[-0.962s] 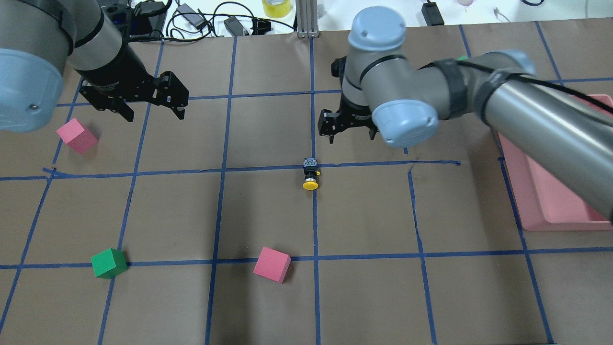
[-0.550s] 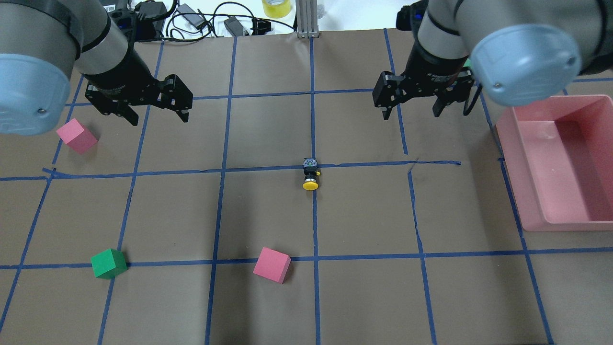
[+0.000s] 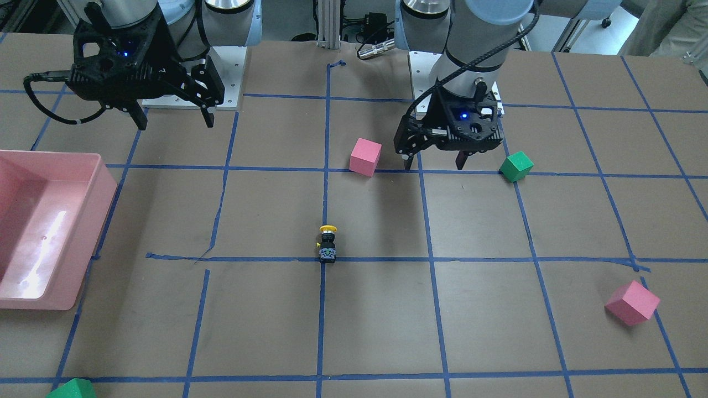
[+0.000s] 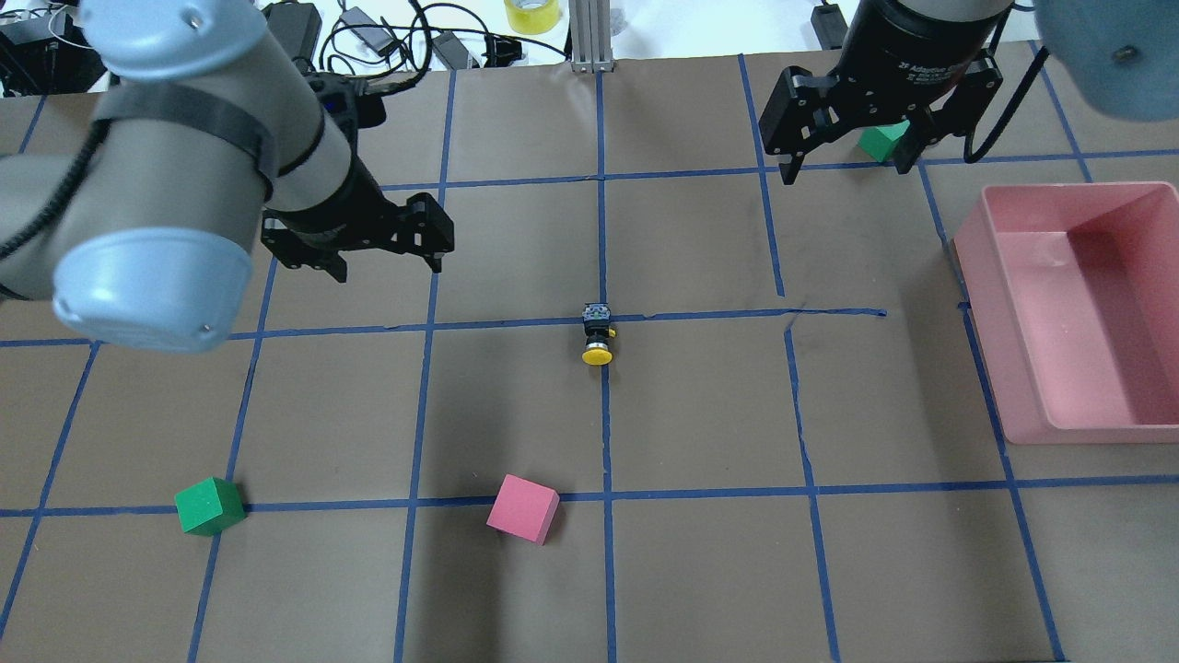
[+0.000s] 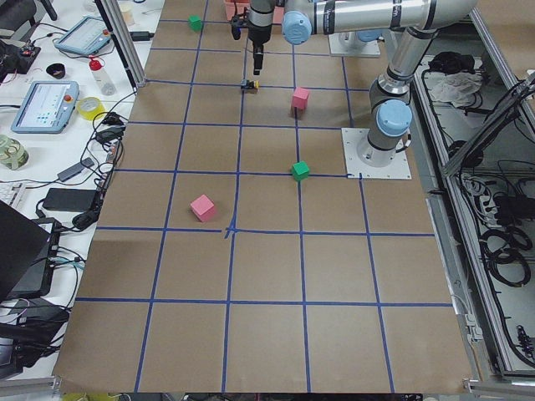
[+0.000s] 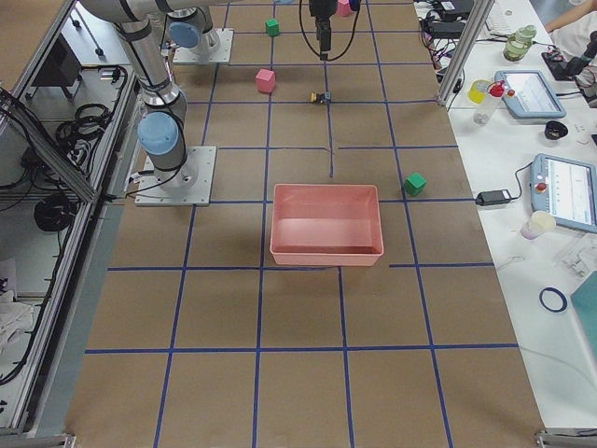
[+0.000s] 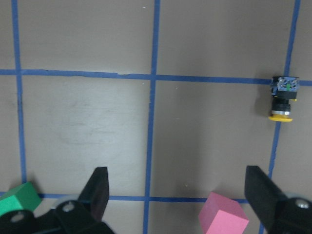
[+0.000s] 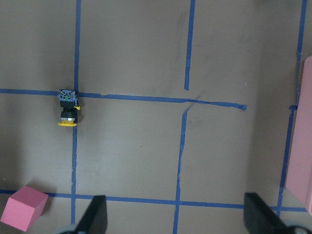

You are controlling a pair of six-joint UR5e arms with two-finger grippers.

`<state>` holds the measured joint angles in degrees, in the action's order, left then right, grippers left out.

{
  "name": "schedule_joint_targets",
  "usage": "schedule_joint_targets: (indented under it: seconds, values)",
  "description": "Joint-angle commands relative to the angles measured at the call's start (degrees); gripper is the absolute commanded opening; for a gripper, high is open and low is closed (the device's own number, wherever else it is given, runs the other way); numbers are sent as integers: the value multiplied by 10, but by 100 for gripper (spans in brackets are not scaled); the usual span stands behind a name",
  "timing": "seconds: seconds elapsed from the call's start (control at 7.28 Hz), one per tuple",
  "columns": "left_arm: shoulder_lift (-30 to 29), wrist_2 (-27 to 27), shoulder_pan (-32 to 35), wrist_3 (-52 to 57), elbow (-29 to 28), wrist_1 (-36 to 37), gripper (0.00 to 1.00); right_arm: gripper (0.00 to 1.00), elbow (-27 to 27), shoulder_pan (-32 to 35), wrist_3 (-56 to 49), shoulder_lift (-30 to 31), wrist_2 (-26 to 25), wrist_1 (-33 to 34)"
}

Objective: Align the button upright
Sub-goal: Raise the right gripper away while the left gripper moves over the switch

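Button (image 4: 598,336) lies on its side mid-table, right on a crossing of the blue tape lines (image 4: 605,442). Yellow cap points toward the robot, grey contact block away. Nothing touches it.

We judge it light and rigid, plastic with some metal in the block. The round cap and barrel will roll and slip under a pinch, and it'll likely skate on the paper if nudged. Best hold, we think: across the black body just behind the cap, closing from the two sides, then tip the block down onto the table. The squared block is the flat foot. It's small, so the button may topple on release; we'd set it down gently.

Left claw (image 4: 387,267) is spread wide and empty, up off the table on the button's left, not over it. Its wrist view has the button in the upper right corner. Right claw (image 4: 843,168) is also spread and empty, well apart at the far right.

Around the button, nearest outward:
- Pink cube (image 4: 522,508), robot-side of the button, apart from it.
- Green cube (image 4: 209,505), near left.
- Pink tray (image 4: 1087,435), well off to the right.
- Second green cube (image 4: 880,140), behind the right claw.
- Second pink cube (image 3: 632,302), far left.

We see nothing blocking a straight drop onto the button.
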<state>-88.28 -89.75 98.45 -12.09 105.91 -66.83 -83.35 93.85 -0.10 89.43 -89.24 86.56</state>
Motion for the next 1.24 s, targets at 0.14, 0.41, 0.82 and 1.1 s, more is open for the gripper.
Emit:
schedule_joint_targets:
  seconds: [0.14, 0.41, 0.82, 1.1]
  values:
    - [-18, -10, 99, -106, 180, 332, 100, 100, -23, 1, 1, -1, 1, 13]
    - [-52, -11, 130, -134, 229, 453, 100, 100, -36, 1, 1, -1, 1, 45]
    - [-117, -31, 136, -118, 227, 479, 94, 100, -40, 1, 0, -1, 1, 45]
    - [-165, -15, 137, -61, 203, 483, 91, 100, -41, 2, 0, -1, 0, 45]
